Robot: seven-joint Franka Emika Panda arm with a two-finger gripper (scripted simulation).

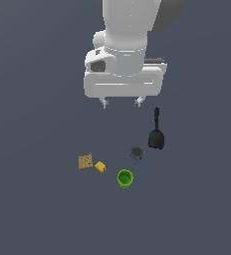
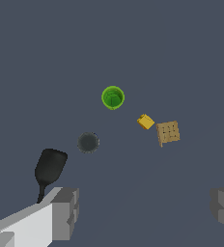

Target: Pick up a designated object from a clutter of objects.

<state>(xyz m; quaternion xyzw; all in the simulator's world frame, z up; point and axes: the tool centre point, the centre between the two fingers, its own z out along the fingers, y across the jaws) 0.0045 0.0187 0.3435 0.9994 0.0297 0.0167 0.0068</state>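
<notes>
The designated object, a small flat tan-brown square (image 1: 85, 162), is seen lying on the dark grey floor (image 1: 33, 209). Its face is crossed by a grid of darker lines, much like a cracker, and in the wrist view (image 2: 168, 132) small dots can be made out within the grid squares. No brand, label or readable writing is shown on it or on any other item.

Places are given from the tan square as landmark. A smaller yellow cube (image 1: 100, 167) is set just beside it, toward the exterior view's right; whether the two touch cannot be told, though a narrow gap appears in the wrist view (image 2: 146, 121). Farther to the exterior view's right an upright green cup (image 1: 125, 178) is found, open at the top. Beyond that, a dark grey round piece (image 1: 137, 152) is seen, and farthest off a black spatula (image 1: 156, 133) lies flat, its handle pointing away from the blade.

The gripper (image 1: 121, 103) is held high above the floor, well apart from the square, with its jaws spread wide and nothing between them. The fingers (image 2: 65, 212) are seen in the wrist view at either lower corner. Nothing rests on the tan square, and only the yellow cube is close to it.
</notes>
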